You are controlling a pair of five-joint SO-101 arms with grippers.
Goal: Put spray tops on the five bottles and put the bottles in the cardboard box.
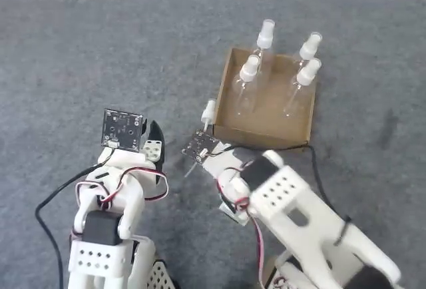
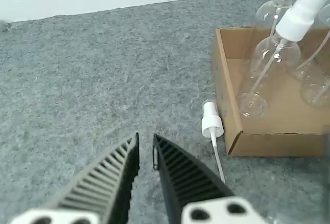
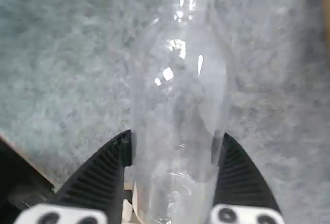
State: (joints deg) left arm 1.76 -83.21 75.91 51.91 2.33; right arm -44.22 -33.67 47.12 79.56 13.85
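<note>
A clear bottle (image 3: 180, 79) with no spray top lies between the fingers of my right gripper (image 3: 174, 139), which is closing on it low over the grey carpet. The right arm (image 1: 279, 196) stands just in front of the cardboard box (image 1: 263, 136). Several bottles (image 1: 247, 82) with white spray tops stand upright inside that box. A loose white spray top (image 1: 209, 111) lies on the carpet beside the box's near left corner, its thin tube (image 2: 217, 157) trailing toward the arms. My left gripper (image 2: 146, 144) hovers left of the spray top, its fingers almost together with nothing between them.
Grey carpet (image 1: 100, 56) stretches bare to the left of the box and behind it. The box wall (image 2: 227, 90) stands close to the spray top (image 2: 211, 122). A black cable (image 1: 46, 202) loops beside the left arm's base.
</note>
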